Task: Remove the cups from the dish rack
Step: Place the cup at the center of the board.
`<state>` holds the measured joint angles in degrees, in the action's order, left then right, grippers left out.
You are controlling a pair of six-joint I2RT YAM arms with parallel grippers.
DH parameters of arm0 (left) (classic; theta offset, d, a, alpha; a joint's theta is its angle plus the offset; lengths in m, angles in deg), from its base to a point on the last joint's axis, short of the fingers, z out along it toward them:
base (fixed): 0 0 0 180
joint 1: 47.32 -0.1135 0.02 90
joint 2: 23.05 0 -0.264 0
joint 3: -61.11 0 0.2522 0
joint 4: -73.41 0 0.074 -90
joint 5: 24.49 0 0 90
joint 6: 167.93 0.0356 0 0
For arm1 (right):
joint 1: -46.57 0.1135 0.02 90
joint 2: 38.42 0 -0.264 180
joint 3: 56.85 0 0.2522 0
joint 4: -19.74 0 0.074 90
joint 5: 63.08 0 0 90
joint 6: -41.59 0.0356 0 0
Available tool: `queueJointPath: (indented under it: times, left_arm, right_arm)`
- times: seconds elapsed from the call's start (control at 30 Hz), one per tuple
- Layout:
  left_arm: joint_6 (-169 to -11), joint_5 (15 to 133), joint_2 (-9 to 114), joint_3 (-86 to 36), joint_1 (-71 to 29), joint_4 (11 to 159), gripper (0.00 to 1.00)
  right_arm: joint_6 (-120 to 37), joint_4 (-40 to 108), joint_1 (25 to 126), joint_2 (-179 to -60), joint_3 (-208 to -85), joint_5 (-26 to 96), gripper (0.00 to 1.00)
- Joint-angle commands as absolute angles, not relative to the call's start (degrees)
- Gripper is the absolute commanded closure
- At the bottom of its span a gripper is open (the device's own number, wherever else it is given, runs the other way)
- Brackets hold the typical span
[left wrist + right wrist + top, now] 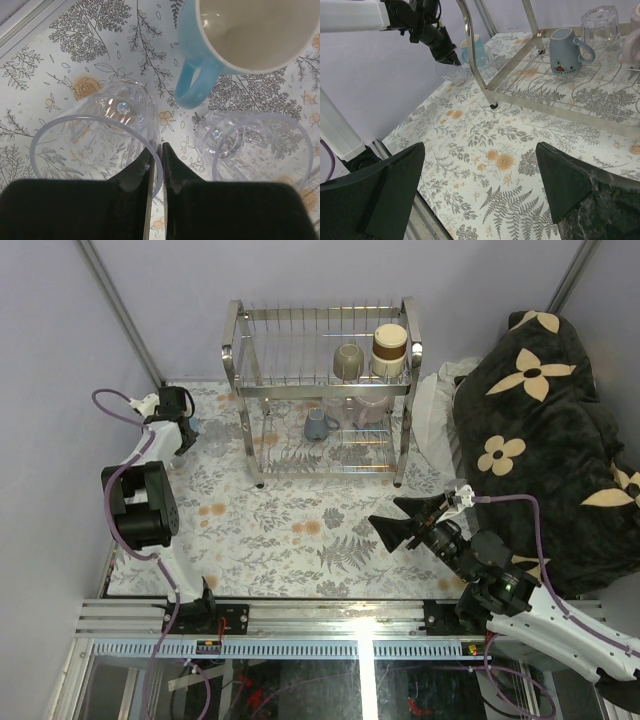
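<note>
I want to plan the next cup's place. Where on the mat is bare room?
The mat in front of the rack, between its feet and the near rail, is bare; the open right gripper hovers at its right side. Crowded: far left, where the left gripper pinches a glass beside a second glass and the blue mug.

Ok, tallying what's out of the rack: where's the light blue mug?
The mug is upright on the table's far left, outside the rack; upper right in the left wrist view, beside a loose glass and the held glass in the left gripper.
</note>
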<state>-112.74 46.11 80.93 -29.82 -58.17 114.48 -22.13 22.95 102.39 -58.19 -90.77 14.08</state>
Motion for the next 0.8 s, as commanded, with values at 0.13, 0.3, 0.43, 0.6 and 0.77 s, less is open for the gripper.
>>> queueJointPath:
  times: [0.13,0.3,0.43,0.6,0.77]
  left_arm:
    - [-111.0,45.7,83.8,-33.1,-59.8,113.6,1.00]
    - [-111.0,46.6,85.0,-33.2,-60.3,113.9,0.78]
    - [-111.7,46.6,85.7,-34.1,-60.5,115.6,0.62]
    - [-111.9,46.9,83.7,-33.8,-60.6,115.7,0.56]
    - [-114.0,49.0,80.6,-33.8,-60.6,117.0,0.47]
  right_arm:
    - [-22.9,20.4,102.5,-60.4,-91.0,12.5,0.00]
    - [-22.9,20.0,102.5,-60.9,-90.8,12.4,0.00]
    - [-22.9,19.9,102.5,-60.9,-90.6,11.8,0.00]
    - [-22.9,19.7,102.5,-61.3,-90.6,12.0,0.01]
    - [-23.0,19.6,102.5,-60.8,-90.3,11.8,0.01]
